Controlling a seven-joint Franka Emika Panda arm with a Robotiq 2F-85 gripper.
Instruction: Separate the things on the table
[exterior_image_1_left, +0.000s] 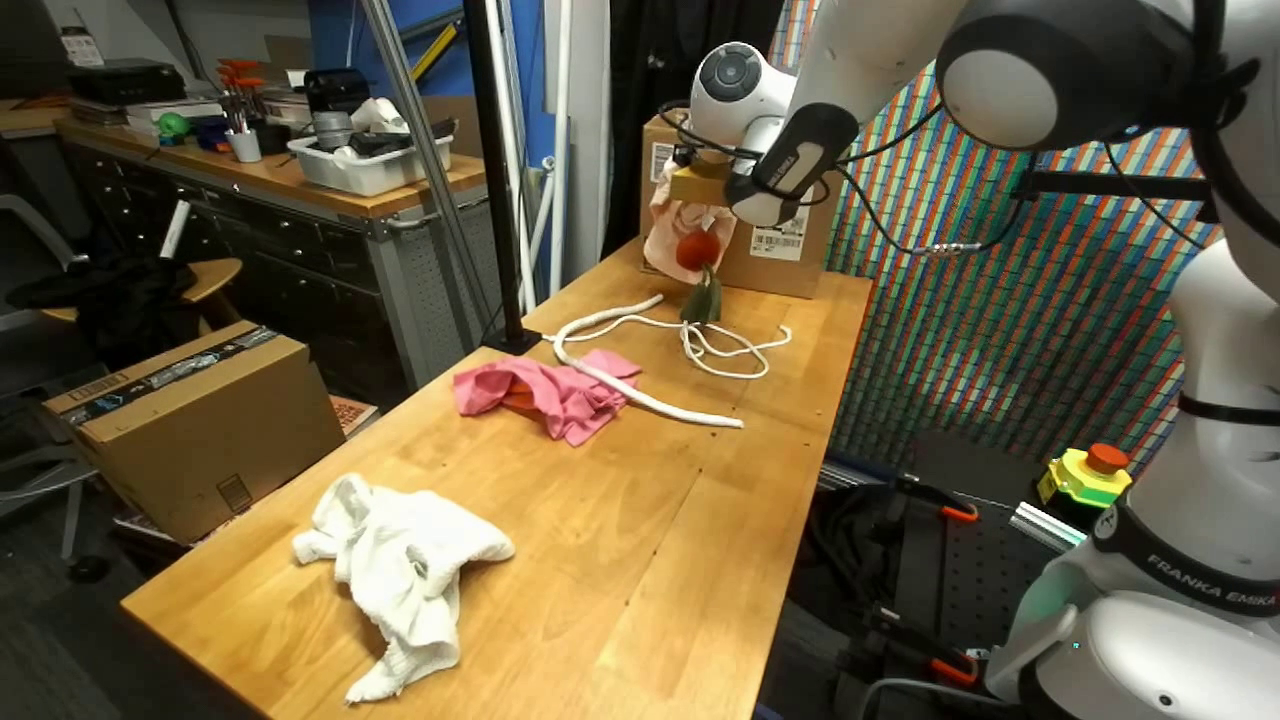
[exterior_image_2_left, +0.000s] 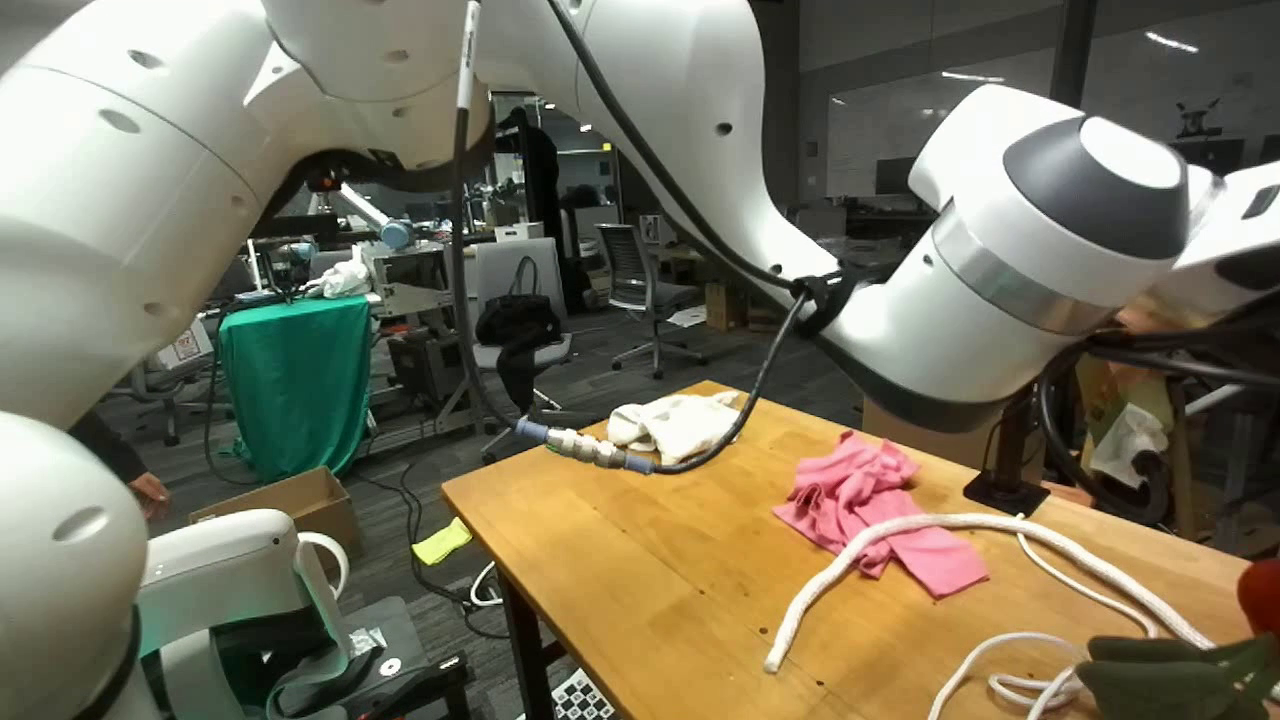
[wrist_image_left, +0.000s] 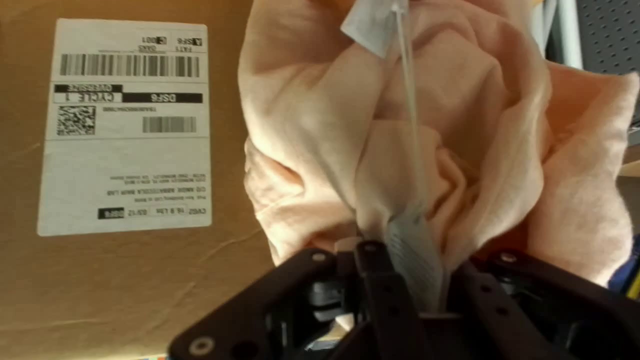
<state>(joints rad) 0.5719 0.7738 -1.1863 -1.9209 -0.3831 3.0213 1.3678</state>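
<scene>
Pincer (wrist_image_left: 420, 265), peach cloth (wrist_image_left: 390, 145) between jaws.

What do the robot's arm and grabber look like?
The arm is mostly white and rounded, with dark grey parts. A black cable with a metal connector hangs from it. A black band reads FRANKA EMIKA. The gripper is black, with round metal screws.

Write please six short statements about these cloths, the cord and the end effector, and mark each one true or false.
The white cloth and the pink cloth lie on the table. True.
These two cloths overlap. False: they lie apart.
The end effector grips the peach cloth. True.
The thick white cord passes over the pink cloth. True.
This cord is straight. False: it curves.
The peach cloth lies beside the white cloth. False: it is held near the cardboard box.
</scene>
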